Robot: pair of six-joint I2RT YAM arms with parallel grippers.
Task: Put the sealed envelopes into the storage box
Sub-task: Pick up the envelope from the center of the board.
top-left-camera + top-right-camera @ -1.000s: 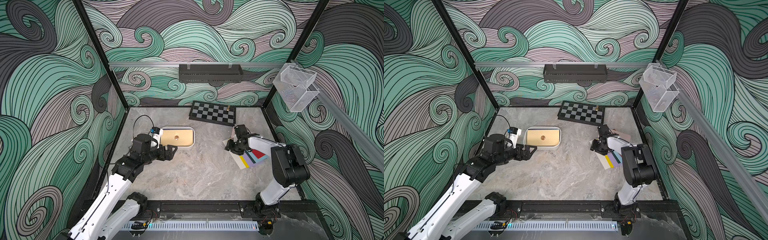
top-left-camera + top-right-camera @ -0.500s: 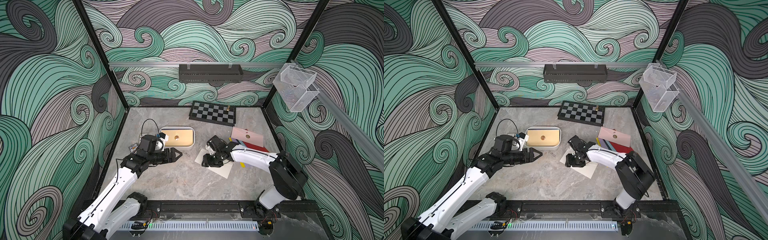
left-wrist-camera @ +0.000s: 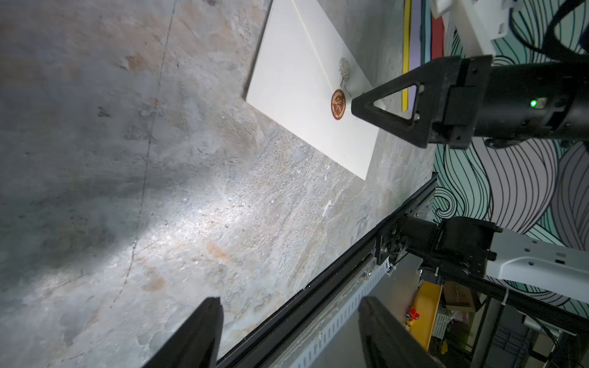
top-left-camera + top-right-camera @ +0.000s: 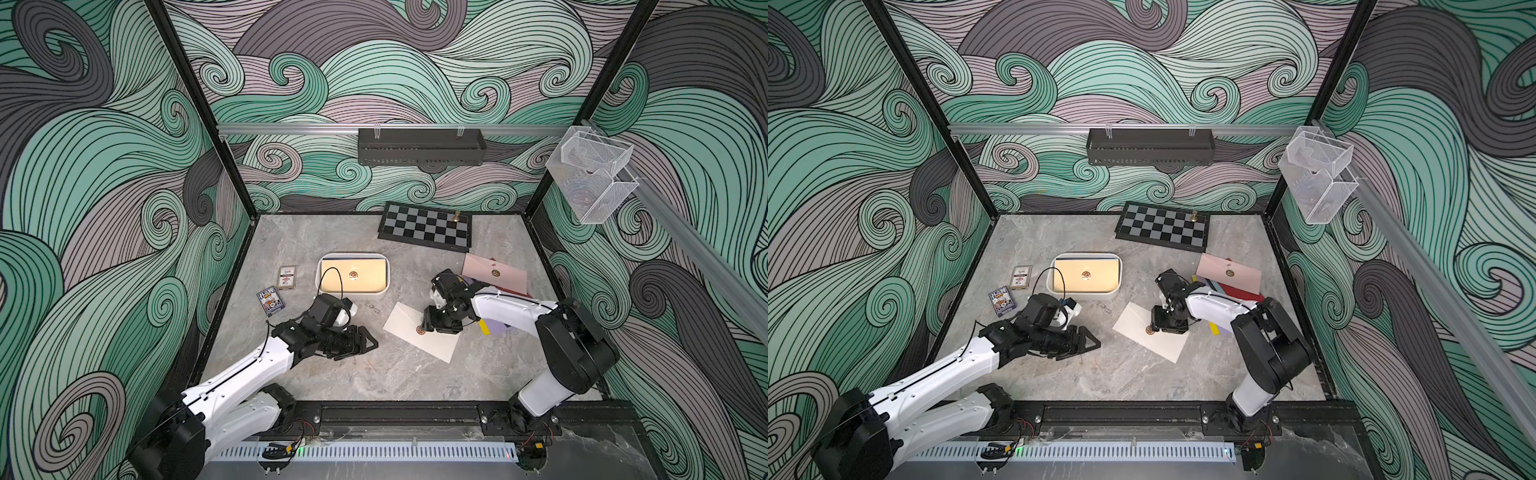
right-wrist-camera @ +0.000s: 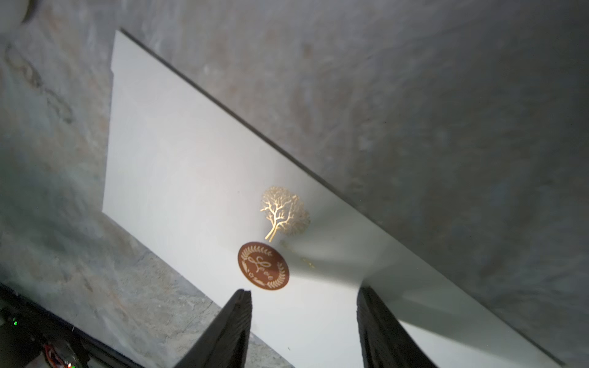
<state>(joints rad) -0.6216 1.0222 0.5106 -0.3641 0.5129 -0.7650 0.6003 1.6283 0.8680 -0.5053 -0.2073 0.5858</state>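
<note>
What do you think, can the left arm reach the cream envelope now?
Probably yes. The left gripper, open, points at the cream envelope across bare table, nothing between them. The right gripper stands by its seal, so only the near side looks free.

Cream envelope (image 5: pixel 191 191), brown seal (image 5: pixel 263 266)

The bench (image 4: pixel 374 374) looks like mottled grey stone, matt and slightly rough; the cream envelope (image 5: pixel 191 191) is smooth matt paper; its brown seal sticker (image 5: pixel 263 266) and gold tree print (image 5: pixel 283 212) shine like foil; the storage box (image 4: pixel 365 289) is smooth white plastic; the right claw (image 5: pixel 302 291) is matt black plastic.
</note>
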